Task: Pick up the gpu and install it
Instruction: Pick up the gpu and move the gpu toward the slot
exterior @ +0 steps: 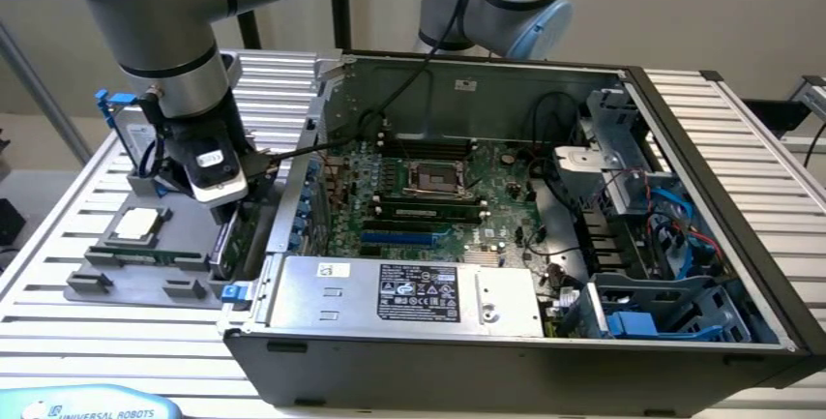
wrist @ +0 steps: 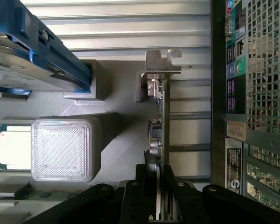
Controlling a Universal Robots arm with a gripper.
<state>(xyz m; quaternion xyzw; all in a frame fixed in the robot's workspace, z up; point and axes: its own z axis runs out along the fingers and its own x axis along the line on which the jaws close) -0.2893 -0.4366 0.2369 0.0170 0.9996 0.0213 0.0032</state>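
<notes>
The pincer (wrist: 161,201) grips the thin edge of the gpu (wrist: 165,135), a light, stiff, easy-to-break card best held by its edges, standing in the gray holder (exterior: 88,285) near the worktop's (exterior: 52,334) edge on the exterior view's left.

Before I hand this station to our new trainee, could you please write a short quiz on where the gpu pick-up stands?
1. True or false: the gpu stands on edge in the grey tray.
2. What is the claw closed on? A) a loose cable B) the gpu C) nothing at all
3. Fill in: the open computer case lies on the exterior view's ____ of the tray.
Key: 1 true; 2 B; 3 right.
</notes>
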